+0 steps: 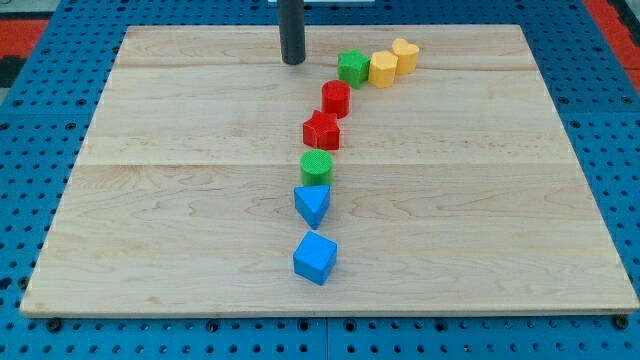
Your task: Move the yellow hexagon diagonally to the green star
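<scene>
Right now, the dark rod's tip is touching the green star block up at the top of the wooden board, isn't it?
Not quite. In the camera view, my tip is at the top of the wooden board, but it is not touching the green star block; it stands apart, to the view's left of it, with bare wood between.

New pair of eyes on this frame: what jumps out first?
A curving chain of coloured blocks runs from the blue cube near the view's bottom up to the yellow hexagon and a second yellow block at the top. The green star touches the hexagon's left side. My tip stands apart, left of the star.
</scene>
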### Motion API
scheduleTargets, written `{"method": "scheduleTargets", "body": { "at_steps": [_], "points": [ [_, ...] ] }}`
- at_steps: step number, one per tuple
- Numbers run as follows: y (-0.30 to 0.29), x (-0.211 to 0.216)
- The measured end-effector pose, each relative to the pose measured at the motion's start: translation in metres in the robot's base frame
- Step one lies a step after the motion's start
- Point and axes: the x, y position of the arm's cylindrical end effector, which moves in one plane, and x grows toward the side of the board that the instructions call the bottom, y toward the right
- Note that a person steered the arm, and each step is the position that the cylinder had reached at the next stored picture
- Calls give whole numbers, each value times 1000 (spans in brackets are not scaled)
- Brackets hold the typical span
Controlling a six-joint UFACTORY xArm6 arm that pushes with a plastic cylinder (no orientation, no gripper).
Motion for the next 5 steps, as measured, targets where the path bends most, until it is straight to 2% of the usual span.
{"method": "scheduleTargets", "body": {
  "at_steps": [1, 2, 3, 4, 5],
  "points": [
    [117, -29],
    [230, 10],
    [229, 51],
    [166, 80],
    [110, 78]
  ]
}}
